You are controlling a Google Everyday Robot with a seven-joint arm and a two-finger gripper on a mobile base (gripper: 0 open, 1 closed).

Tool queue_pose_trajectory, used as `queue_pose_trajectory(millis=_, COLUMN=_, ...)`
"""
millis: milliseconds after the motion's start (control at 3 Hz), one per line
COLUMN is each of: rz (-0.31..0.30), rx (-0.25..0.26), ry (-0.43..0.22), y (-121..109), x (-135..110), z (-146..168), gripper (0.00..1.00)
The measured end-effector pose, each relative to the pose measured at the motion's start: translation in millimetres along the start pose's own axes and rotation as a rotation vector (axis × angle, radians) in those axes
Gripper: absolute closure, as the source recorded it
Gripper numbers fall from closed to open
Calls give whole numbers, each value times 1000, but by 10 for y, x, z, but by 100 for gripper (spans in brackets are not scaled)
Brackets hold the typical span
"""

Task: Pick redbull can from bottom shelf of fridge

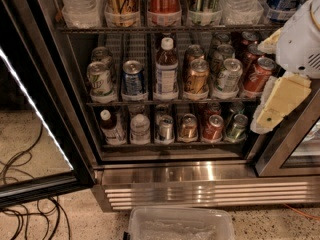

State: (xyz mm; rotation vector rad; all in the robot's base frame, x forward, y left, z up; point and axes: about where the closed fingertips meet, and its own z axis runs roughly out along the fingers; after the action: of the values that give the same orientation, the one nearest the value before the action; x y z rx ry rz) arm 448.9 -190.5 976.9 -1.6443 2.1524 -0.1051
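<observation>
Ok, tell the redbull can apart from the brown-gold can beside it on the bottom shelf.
The redbull can is silver with blue patches; the brown-gold can is amber. The redbull can looks slimmer, the brown-gold can wider. Both stand upright, side by side on the bottom shelf. The gripper hangs at the right edge, touching neither.
</observation>
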Motion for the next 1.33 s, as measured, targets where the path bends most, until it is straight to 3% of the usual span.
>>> queue_pose_trajectory(millis=333, rz=21, rx=-6, ry=-22, y=59, x=-71, z=103, gripper=0)
queue_pose_trajectory(millis=667, rz=127, rx=-31, ry=-87, y=291, x=-242, z=383, gripper=0)
queue_pose_trajectory(millis=1000, rz=304, rx=-107, ry=-180, y=574, x=-453, z=1007, gripper=0)
queue_pose_trajectory(millis=1333, rz=426, rx=-126, ry=-263, y=677, x=-708, z=1449, gripper=0)
